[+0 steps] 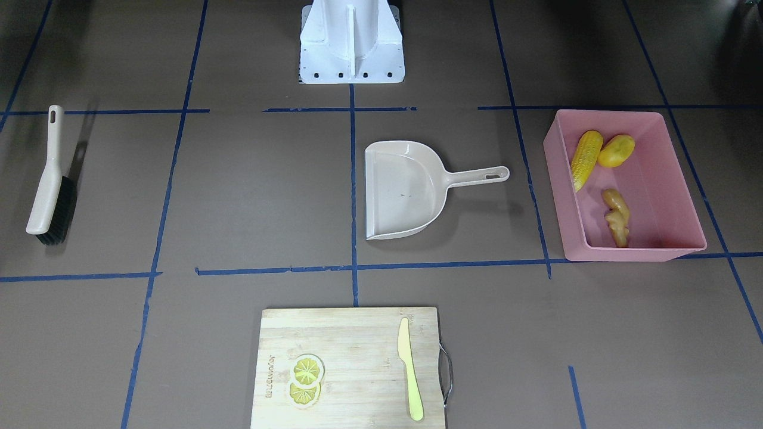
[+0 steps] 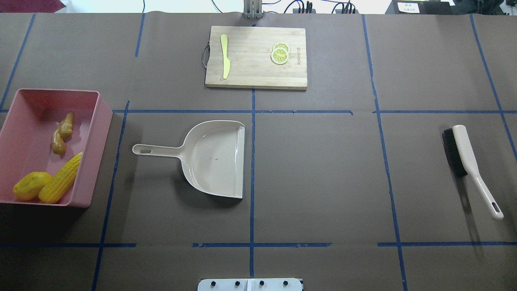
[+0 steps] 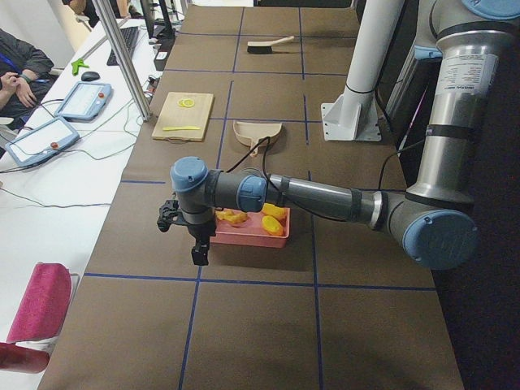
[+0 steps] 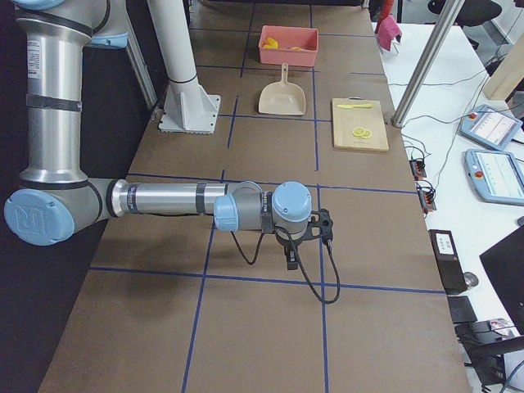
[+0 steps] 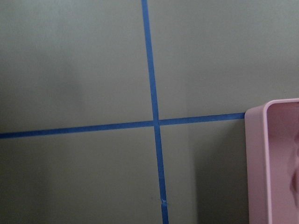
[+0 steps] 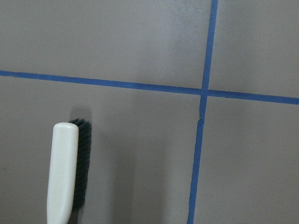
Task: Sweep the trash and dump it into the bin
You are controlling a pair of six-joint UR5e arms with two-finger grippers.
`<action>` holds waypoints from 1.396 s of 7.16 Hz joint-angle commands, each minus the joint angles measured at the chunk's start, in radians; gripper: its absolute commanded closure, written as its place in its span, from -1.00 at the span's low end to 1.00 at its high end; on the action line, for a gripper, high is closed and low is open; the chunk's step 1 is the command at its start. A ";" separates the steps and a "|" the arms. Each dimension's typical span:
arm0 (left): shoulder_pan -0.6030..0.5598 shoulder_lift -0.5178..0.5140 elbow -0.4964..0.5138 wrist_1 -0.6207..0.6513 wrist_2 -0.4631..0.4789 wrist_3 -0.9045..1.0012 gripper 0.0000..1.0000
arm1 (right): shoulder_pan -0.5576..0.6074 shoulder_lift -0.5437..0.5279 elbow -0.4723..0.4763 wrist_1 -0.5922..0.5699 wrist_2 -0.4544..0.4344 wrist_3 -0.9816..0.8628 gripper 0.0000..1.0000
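The trash lies inside the pink bin (image 1: 632, 255): a yellow corn cob (image 1: 585, 158), a yellow potato-like lump (image 1: 616, 151) and a tan ginger root (image 1: 616, 217). The overhead view shows the same bin (image 2: 101, 137) at the left edge with the corn (image 2: 60, 183), lump (image 2: 31, 190) and ginger (image 2: 62, 133). My left gripper (image 3: 199, 252) hangs beside the bin's outer end, seen only from the side, so I cannot tell its state. My right gripper (image 4: 291, 260) hovers past the table's other end, state also unclear. The bin's corner (image 5: 275, 163) shows in the left wrist view.
A beige dustpan (image 2: 214, 157) lies at the table's middle. A beige brush (image 2: 464, 153) with black bristles lies at the right; its head (image 6: 63, 177) shows in the right wrist view. A wooden cutting board (image 2: 250, 60) carries a yellow-green knife (image 2: 225, 56) and lemon slices (image 2: 279, 53).
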 commanded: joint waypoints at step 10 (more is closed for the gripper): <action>-0.081 0.071 0.072 -0.018 -0.078 0.059 -1.00 | 0.012 0.010 0.001 0.002 0.003 0.021 -0.99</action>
